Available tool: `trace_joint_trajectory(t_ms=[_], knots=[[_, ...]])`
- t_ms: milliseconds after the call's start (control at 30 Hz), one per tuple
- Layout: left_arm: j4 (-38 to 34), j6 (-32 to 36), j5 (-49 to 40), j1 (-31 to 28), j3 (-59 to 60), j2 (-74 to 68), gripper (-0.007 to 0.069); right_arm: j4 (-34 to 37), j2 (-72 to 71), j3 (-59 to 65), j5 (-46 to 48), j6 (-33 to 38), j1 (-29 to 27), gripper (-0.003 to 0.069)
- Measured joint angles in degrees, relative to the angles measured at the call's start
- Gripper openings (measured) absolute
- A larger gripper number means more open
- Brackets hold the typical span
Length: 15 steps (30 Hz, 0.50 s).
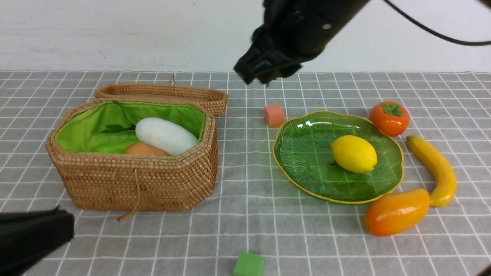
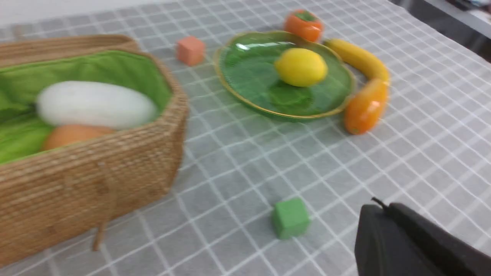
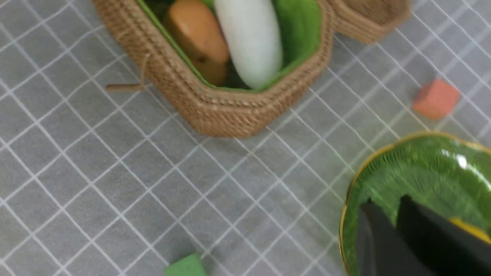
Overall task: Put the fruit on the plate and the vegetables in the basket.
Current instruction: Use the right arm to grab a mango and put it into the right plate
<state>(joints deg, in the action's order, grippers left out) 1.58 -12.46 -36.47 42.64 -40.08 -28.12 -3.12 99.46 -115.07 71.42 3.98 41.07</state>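
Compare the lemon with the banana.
The oval yellow toy lemon lies on the ribbed green glass plate; the long yellow toy banana lies on the grey checked cloth, off the plate. The lemon is plump, the banana slim and curved. Both are glossy yellow.

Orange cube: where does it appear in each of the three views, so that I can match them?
Front view: the orange cube sits by the far left rim of the plate, right of the basket.
Left wrist view: orange cube between basket and plate.
Right wrist view: orange cube between plate and basket.
Shared landmark: the plate.
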Motion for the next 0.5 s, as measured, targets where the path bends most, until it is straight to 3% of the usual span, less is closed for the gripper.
trace_joint_trajectory(t_ms=[133, 267, 333, 367, 433, 500], knots=[[-4.02, 3.86, -0.04, 0.00, 0.00, -0.19, -0.0013, -2.33, -7.35, 12.23, -0.11, -7.82, -1.98, -0.0010], [-6.27, 6.92, 0.01, 0.00, 0.00, -0.19, -0.0013, -5.55, -18.27, 36.54, -0.34, -23.09, -13.40, 0.0043], [-6.28, 7.04, 0.01, 0.00, 0.00, -0.19, -0.0013, -5.48, -19.19, 41.21, -1.03, -25.99, -16.67, 0.0075], [-6.40, 7.12, 0.01, 0.00, 0.00, -0.19, -0.0013, -4.03, -20.22, 47.36, -4.68, -31.50, -21.59, 0.0143], [-6.44, 7.19, 0.01, 0.00, 0.00, -0.19, -0.0013, 0.30, -19.92, 54.23, -13.08, -34.93, -27.73, 0.0297], [-6.44, 7.19, 0.01, 0.00, -0.01, -0.19, -0.0013, 2.17, -19.47, 56.13, -16.51, -35.53, -29.36, 0.0365]])
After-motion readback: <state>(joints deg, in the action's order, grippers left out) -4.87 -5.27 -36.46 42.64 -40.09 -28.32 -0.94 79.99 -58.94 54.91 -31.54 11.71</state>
